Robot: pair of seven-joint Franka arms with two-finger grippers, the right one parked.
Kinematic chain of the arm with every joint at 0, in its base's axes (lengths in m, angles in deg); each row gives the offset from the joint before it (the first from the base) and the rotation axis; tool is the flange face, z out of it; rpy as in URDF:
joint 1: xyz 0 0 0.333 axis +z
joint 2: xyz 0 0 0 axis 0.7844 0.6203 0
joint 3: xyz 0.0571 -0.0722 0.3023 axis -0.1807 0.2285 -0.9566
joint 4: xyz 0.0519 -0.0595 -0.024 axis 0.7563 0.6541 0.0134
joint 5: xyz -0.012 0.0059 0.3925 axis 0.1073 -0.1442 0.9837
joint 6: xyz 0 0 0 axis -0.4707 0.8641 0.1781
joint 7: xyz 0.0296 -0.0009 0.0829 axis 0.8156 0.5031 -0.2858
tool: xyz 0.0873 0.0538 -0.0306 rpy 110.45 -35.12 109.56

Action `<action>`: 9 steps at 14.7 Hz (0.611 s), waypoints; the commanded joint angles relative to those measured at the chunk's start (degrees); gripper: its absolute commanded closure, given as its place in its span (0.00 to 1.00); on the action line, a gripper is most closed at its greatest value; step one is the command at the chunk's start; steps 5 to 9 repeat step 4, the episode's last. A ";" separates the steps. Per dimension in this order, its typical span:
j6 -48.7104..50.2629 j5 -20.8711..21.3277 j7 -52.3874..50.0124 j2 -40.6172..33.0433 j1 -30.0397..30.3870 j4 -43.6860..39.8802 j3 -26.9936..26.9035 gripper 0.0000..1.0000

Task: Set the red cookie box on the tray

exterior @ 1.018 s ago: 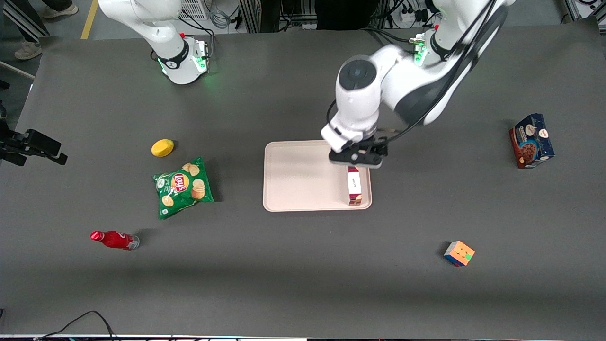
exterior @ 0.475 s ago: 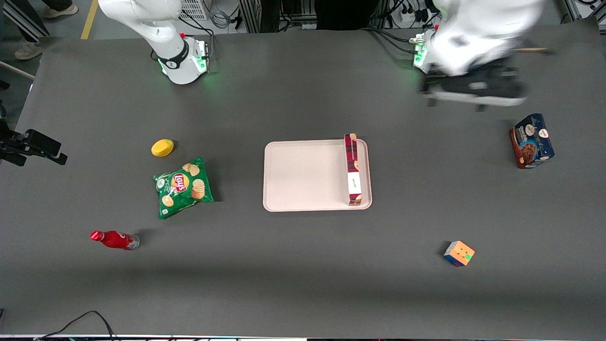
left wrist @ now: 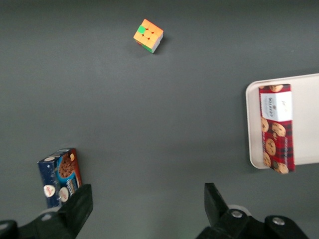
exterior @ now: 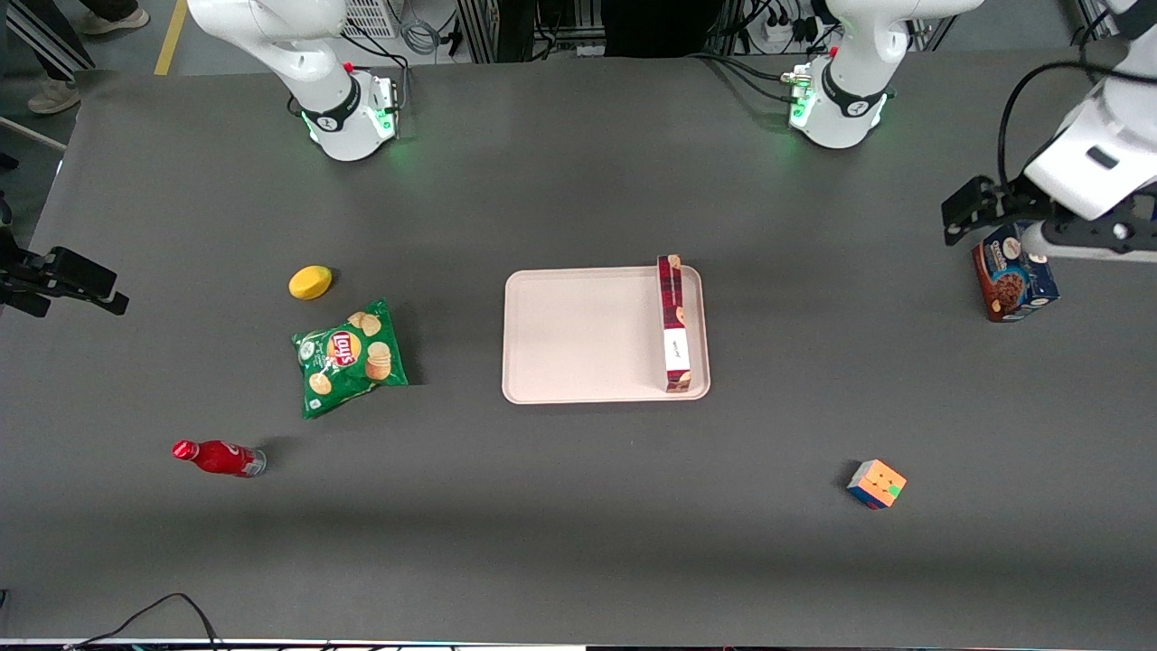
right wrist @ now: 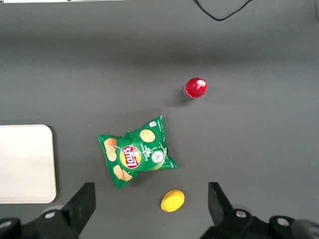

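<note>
Light was pretty even and soft from overhead, with short faint shadows beside the chips bag (exterior: 351, 358) and cube (exterior: 876, 484). Green LED glow spilled around both arm bases. Everything looked sharp, no motion blur or glare.

Front cam overhead, whole table; both wrist cams look straight down from high. Left wrist and front share tray (exterior: 578, 362) (left wrist: 251, 124); gripper (left wrist: 144, 211) at working arm's end.

Chip bag (right wrist: 135, 152) (green) beside tray (right wrist: 25, 164).
</note>
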 commanded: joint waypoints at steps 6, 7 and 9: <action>-7.48 -1.04 -0.17 -6.05 -1.27 10.68 -1.89 0.00; -7.48 -1.04 -0.17 -6.05 -1.27 10.68 -1.89 0.00; -7.48 -1.04 -0.17 -6.05 -1.27 10.68 -1.89 0.00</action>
